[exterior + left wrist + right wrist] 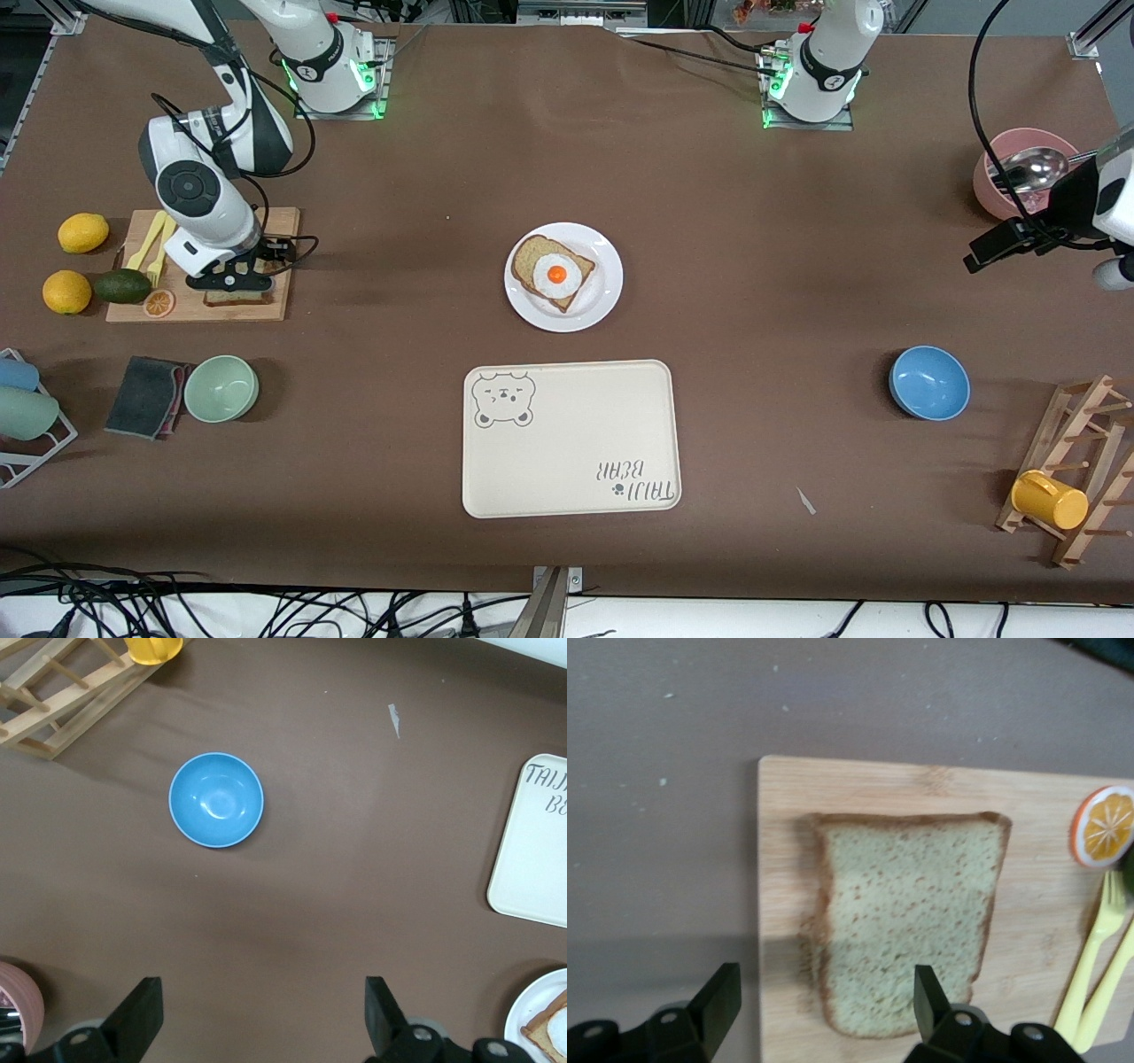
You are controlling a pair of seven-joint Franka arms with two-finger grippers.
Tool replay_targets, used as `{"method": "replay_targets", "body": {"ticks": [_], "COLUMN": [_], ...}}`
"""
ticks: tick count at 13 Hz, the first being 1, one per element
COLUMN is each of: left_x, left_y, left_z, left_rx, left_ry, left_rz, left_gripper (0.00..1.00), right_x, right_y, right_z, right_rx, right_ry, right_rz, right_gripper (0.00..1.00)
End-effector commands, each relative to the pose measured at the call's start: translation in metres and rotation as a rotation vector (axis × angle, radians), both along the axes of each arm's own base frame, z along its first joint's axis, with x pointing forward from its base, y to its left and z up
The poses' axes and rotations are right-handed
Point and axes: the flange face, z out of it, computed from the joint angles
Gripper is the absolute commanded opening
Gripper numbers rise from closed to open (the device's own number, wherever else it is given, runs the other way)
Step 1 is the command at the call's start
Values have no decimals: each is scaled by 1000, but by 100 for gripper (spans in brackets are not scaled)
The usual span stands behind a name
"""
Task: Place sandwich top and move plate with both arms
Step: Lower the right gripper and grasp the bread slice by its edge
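Observation:
The sandwich top [237, 298], a bare speckled bread slice [908, 917], lies flat on a wooden cutting board [275, 266] at the right arm's end of the table. My right gripper [232, 285] hangs low over it, open [826, 974]. One finger is over the slice and the other is past the board's edge. The white plate [532, 310] sits mid-table with a bread slice bearing a fried egg [554, 273]. My left gripper [983, 252] waits open [263, 985] above bare table near a pink bowl [1019, 173], holding nothing.
A cream bear tray [571, 439] lies nearer the front camera than the plate. A blue bowl [928, 382] and a wooden rack with a yellow mug [1050, 501] are at the left arm's end. Two lemons, an avocado [122, 285], a green bowl [221, 388] sit by the board, and a yellow fork and knife lie on it.

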Motion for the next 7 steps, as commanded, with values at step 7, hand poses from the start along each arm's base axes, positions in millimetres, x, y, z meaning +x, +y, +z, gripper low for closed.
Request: {"method": "replay_targets", "body": {"ticks": [7], "left_x": [-15], "left_y": [2], "left_z": [-35], "left_rx": [2], "left_ry": [94], "left_rz": [-29], "left_gripper": [100], "right_x": [5], "right_y": [-26], "right_z": [-31], "right_rx": [6], "right_ry": [-32], "right_rz": [-35], "right_gripper": [63]}}
